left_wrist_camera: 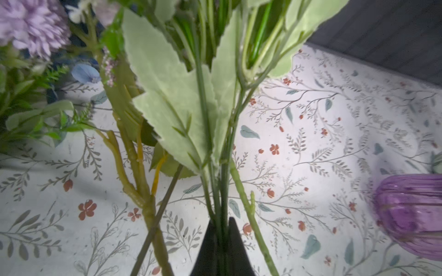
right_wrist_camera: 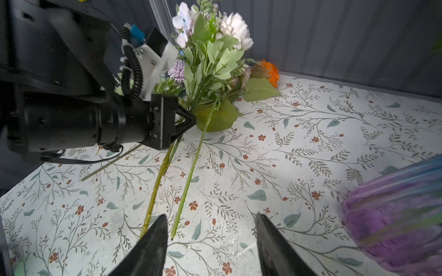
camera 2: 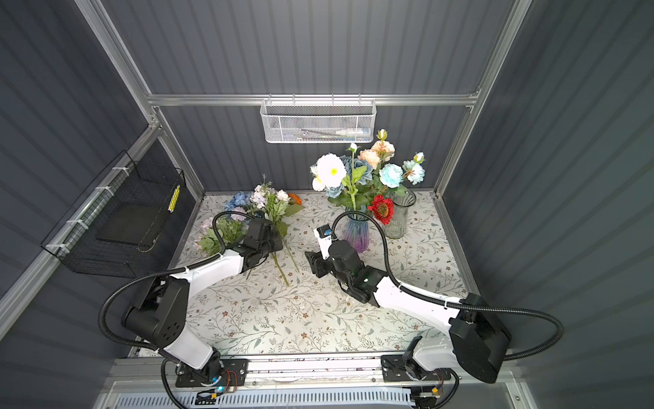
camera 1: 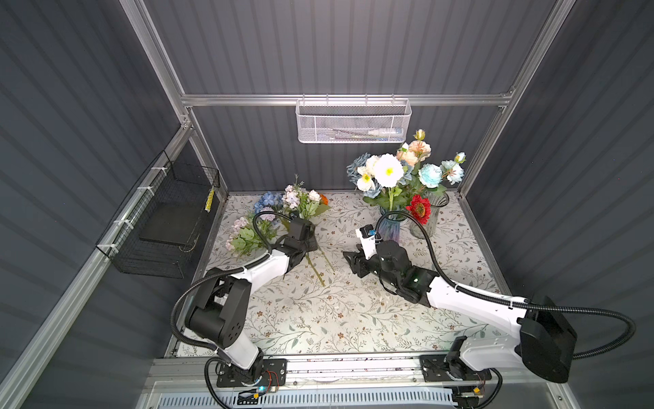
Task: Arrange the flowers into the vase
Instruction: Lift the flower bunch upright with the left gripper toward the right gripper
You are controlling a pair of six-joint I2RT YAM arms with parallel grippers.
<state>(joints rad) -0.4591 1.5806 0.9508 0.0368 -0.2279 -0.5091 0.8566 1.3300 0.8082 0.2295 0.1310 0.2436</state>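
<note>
Two vases [camera 1: 393,230] — left gripper [left_wrist_camera: 222,227] clamps flowers [left_wrist_camera: 172,100].

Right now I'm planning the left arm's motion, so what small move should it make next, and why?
Probably lift the left gripper straight up. Its jaws are shut on the thin stems of a leafy spray, while other stems lie loose on the table beside it; rising first should free the spray before carrying it toward the purple vase.

Left claw [camera 1: 310,241] amid loose flowers [camera 1: 300,205]; vase [camera 1: 393,230] filled.
</note>
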